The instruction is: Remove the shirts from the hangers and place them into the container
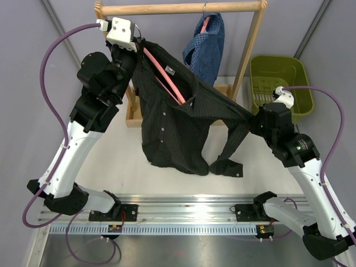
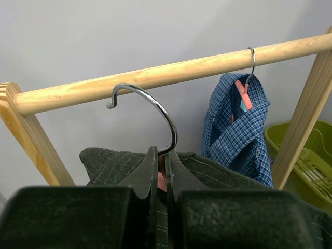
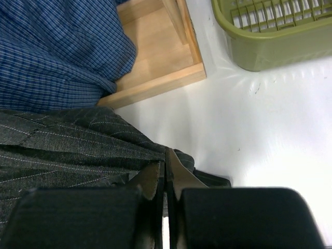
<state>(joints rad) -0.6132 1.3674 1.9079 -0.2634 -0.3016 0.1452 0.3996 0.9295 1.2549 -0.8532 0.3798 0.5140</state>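
The black striped shirt [image 1: 167, 128] hangs on a salmon-pink hanger [image 1: 164, 75] that is off the rack. My left gripper [image 1: 135, 44] is shut on this hanger's neck, just below its metal hook [image 2: 168, 122]. My right gripper [image 1: 251, 119] is shut on a fold of the black shirt [image 3: 78, 150] and stretches it toward the right, one sleeve dangling to the table. The blue checked shirt [image 1: 206, 47] hangs on its own pink hanger [image 1: 206, 23] from the rod. The olive-green container [image 1: 278, 67] stands at the back right, with nothing in the part I can see.
The wooden rack's rod [image 1: 178, 8] runs across the back, its right post [image 1: 250, 50] between the blue shirt and the container. The rack's base tray [image 3: 155, 57] lies on the white table beside the container [image 3: 270, 52].
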